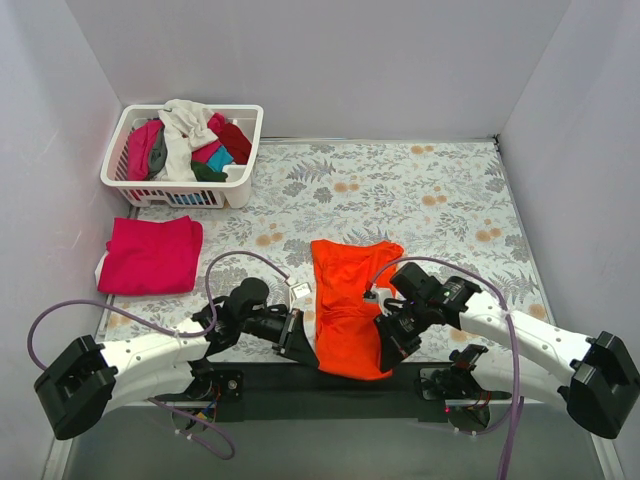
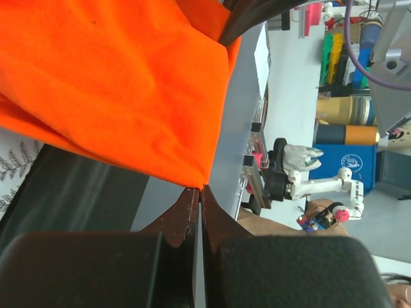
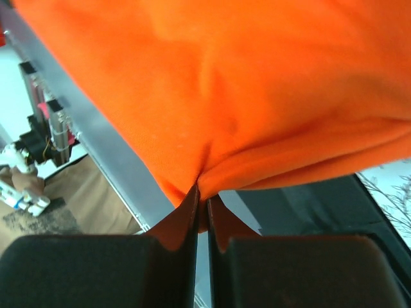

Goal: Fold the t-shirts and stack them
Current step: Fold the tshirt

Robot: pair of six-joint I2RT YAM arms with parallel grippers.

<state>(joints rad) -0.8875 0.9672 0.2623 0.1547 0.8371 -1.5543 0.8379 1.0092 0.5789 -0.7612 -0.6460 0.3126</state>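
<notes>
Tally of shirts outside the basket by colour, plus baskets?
orange shirt: 1
pink shirt: 1
basket: 1, the shirts heaped inside it too tangled to count
Total: 3

Top view: even, diffuse light from above, faint soft shadows under the arms on the table [image 1: 420, 200], no glare. Wrist views: the orange t-shirt [image 2: 115, 83] just ahead of the jaws is oversaturated, its weave lost and its folds only soft darker bands. The black bodies of the left gripper [image 2: 198, 192] and right gripper [image 3: 200, 192], behind the jaw tips, are dim and blurred.
</notes>
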